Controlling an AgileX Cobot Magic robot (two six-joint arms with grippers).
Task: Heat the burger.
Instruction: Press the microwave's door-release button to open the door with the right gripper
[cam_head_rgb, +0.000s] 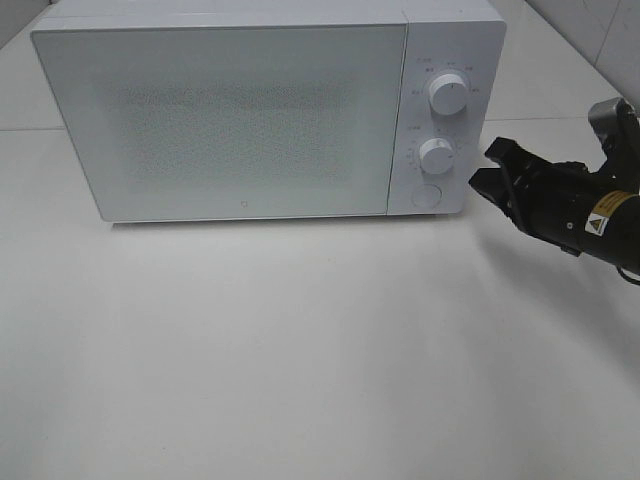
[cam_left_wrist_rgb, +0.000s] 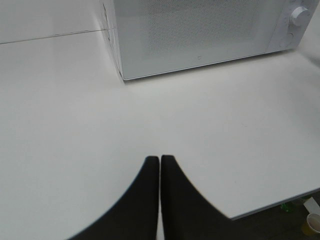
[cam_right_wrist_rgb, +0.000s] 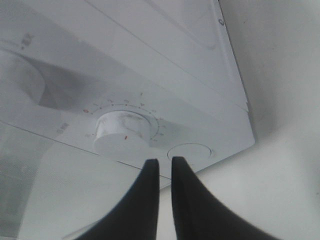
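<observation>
While empty, right pincer (cam_right_wrist_rgb: 164, 160) closed.

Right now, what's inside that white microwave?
Nothing inside shows. The microwave has its speckled door shut, hiding the cavity; whether any food sits in there cannot be told.

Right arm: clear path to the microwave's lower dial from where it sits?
Probably yes. The right tool hangs just beside the lower dial with nothing between the two. Its jaws are shut, so it would have to open to grip it.
</observation>
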